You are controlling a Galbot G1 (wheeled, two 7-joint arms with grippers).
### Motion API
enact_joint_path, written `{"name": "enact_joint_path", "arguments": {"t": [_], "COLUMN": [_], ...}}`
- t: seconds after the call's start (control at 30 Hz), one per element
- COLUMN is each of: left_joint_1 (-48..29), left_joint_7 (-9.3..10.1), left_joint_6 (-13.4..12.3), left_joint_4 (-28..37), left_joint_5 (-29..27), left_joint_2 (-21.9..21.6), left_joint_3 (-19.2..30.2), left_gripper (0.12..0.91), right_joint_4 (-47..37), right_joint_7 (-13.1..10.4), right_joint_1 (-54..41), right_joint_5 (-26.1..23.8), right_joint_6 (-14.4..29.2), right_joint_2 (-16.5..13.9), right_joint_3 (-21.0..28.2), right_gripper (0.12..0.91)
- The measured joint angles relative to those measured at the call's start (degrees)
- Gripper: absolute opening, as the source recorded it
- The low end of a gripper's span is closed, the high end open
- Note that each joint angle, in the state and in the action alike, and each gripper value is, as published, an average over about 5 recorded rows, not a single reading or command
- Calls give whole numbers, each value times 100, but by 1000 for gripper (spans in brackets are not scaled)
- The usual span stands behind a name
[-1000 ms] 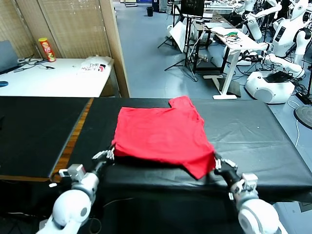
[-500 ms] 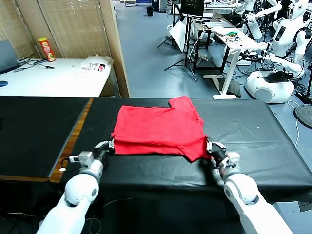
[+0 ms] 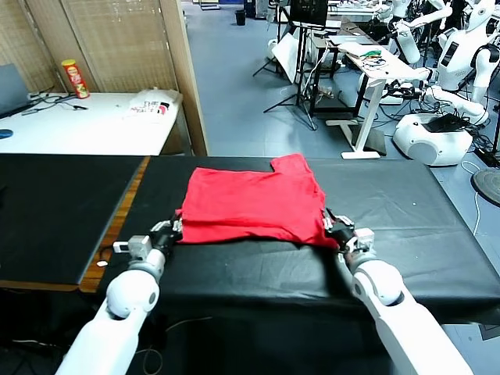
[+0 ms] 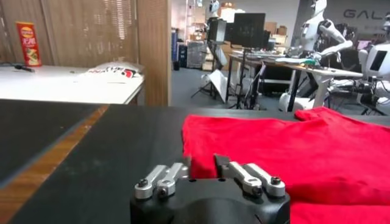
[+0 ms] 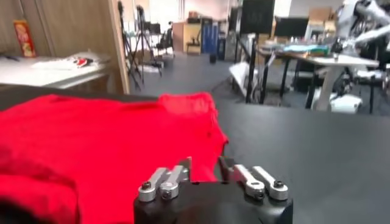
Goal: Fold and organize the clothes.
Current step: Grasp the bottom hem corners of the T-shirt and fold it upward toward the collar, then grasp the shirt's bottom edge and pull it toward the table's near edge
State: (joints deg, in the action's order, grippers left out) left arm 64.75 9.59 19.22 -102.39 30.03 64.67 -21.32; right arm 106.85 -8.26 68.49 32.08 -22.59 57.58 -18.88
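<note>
A: Head view. Where is the shirt [image 3: 254,206]?

B: It lies folded on the black tabletop [image 3: 406,211], centred ahead of the robot, with one sleeve sticking out at its 1 o'clock corner. The left gripper [image 3: 169,231] sits at the shirt's 8 o'clock corner, the right gripper [image 3: 334,228] at its 4 o'clock corner. Both are at the near hem.

A: Left wrist view. State of the fingers?

B: The left gripper [image 4: 202,168] has its fingers parted with nothing between them. The shirt [image 4: 292,152] lies just beyond the tips, its doubled edge flat on the tabletop [image 4: 109,146].

A: Right wrist view?

B: The right gripper [image 5: 204,168] is likewise spread and empty. The shirt [image 5: 103,140] lies ahead of it, with a raised fold of cloth near the camera.

A: How should the step in hand be done well?

B: Judged as a release after a fold. Draw both grippers back low and level, straight toward the robot, so no finger snags the hem. Check that the layers sit square; the protruding sleeve looks to need tucking next.
</note>
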Motion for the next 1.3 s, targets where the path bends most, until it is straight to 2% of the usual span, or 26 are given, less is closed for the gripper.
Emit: {"name": "enact_joint_path", "arguments": {"t": [0.1, 0.2, 0.33, 0.43, 0.53, 0.63, 0.7, 0.77, 0.9, 0.97, 1.1, 1.3], "left_joint_1": [112, 193, 218, 208, 191, 182, 194, 221, 305, 362, 510, 878], "left_joint_7": [-82, -143, -175, -218, -257, -293, -319, -340, -346, -343, -327, -250], "left_joint_6": [81, 120, 151, 164, 191, 216, 223, 221, 204, 200, 239, 397], "left_joint_4": [-72, -86, -33, 38, 121, 195, 215, 203, 108, 39, -143, -528], "left_joint_5": [160, 308, 466, 492, 493, 502, 521, 515, 281, 64, -315, -384], "left_joint_2": [-68, -98, -81, -50, -27, -18, -19, -27, -59, -97, -237, -506], "left_joint_3": [-40, -67, -80, -80, -79, -78, -77, -76, -72, -63, -51, -67], "left_gripper": [777, 795, 798, 796, 736, 592, 475, 357, 170, 134, 128, 129], "right_joint_4": [55, 72, 79, 82, 82, 94, 127, 185, 373, 488, 778, 1308], "right_joint_7": [2, -5, -38, -49, -56, -80, -127, -209, -430, -532, -729, -984], "right_joint_1": [147, 227, 289, 314, 321, 314, 307, 314, 414, 491, 739, 1408], "right_joint_5": [6, 15, 19, 16, 14, 17, 42, 94, 195, 239, 348, 426], "right_joint_6": [-3, -23, -39, -33, -22, -14, -26, -79, -270, -348, -538, -753], "right_joint_2": [18, 62, 121, 137, 135, 117, 85, 33, -134, -224, -385, -489], "right_joint_3": [-22, -9, 19, 20, 11, 11, 28, 46, 21, -21, -147, -414], "right_gripper": [798, 786, 666, 529, 365, 199, 137, 122, 123, 123, 123, 123]}}
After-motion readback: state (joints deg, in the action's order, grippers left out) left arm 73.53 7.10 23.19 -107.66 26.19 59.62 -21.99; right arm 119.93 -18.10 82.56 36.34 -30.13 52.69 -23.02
